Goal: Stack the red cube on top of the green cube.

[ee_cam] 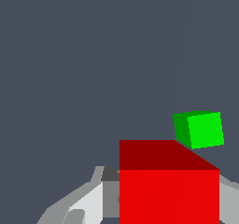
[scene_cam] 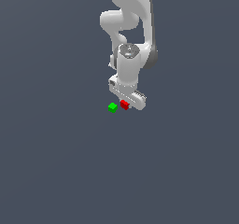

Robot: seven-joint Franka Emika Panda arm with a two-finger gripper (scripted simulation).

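The red cube (scene_cam: 124,104) sits between the fingers of my white gripper (scene_cam: 125,105), which points straight down. In the wrist view the red cube (ee_cam: 169,190) fills the space between the fingers (ee_cam: 88,202), with grey pads flush against both of its sides, so the gripper (ee_cam: 169,209) is shut on it. The green cube (scene_cam: 112,107) rests on the floor just beside the red one, toward the exterior view's left, with a small gap between them. In the wrist view the green cube (ee_cam: 200,129) shows just past the red cube's far edge, turned slightly relative to it.
A plain dark grey floor (scene_cam: 56,162) spreads all around the two cubes. The white arm (scene_cam: 130,27) rises behind the gripper toward the top of the exterior view.
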